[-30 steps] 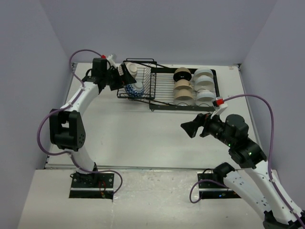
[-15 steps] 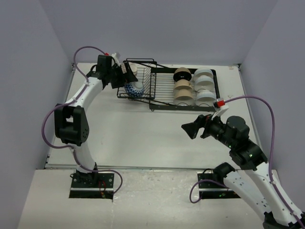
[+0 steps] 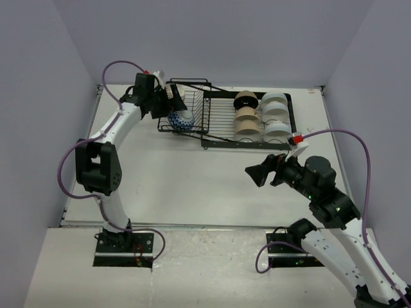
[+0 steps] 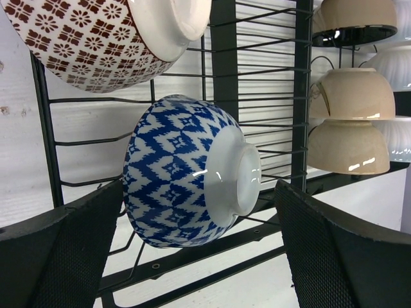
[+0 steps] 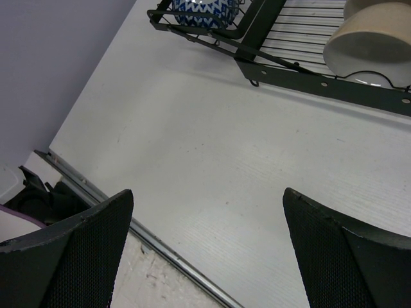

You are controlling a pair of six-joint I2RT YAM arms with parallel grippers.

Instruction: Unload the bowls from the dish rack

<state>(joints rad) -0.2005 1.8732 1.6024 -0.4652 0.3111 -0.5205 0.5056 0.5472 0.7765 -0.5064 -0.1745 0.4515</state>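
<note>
The black wire dish rack (image 3: 218, 115) stands at the back of the table. Its small basket holds a blue-patterned bowl (image 3: 182, 120) on its side and, above it, a brown-patterned bowl (image 4: 96, 38). My left gripper (image 3: 174, 102) is open at this basket; in the left wrist view its fingers (image 4: 64, 250) flank the blue bowl (image 4: 186, 173) without touching it. Beige bowls (image 3: 246, 119) and white bowls (image 3: 276, 115) stand in the longer section. My right gripper (image 3: 257, 173) hangs open and empty over bare table in front of the rack.
The right wrist view shows the rack's front frame (image 5: 321, 80), a beige bowl (image 5: 369, 45) and the table's metal edge rail (image 5: 141, 237) at the lower left. Grey walls close the table on three sides.
My left gripper has shifted right, closer in on the rack's small basket and the blue bowl. The right arm has barely moved.
</note>
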